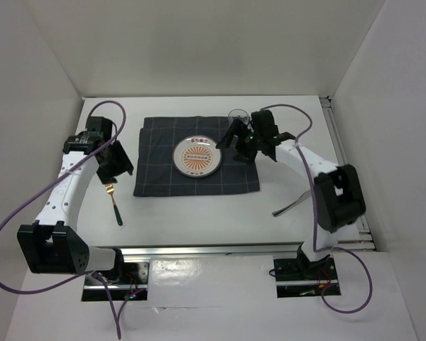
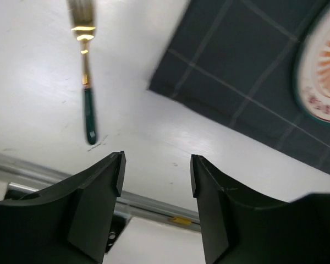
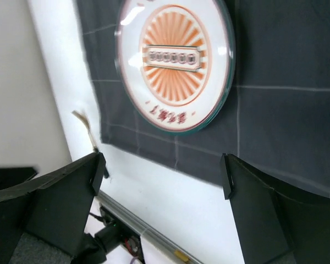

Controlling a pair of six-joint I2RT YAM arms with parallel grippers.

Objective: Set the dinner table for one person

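cutlery step: with the plate [image 1: 197,156] on the placemat [image 1: 156,179] at mid counter [image 1: 199,220], my left gripper [image 2: 157,165] and right gripper [image 3: 162,165] are spread and empty, so i judge the fork [image 2: 87,82] left of the placemat needs grasping next.

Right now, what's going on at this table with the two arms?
The two arms are setting a place. A plate sits on the checked placemat on the white table. A gold fork with a green handle lies left of the placemat; the left gripper hovers by it, open and empty. The right gripper, open and empty, hangs over the placemat's far right corner, beside what looks like a glass. A silver utensil lies right of the placemat.
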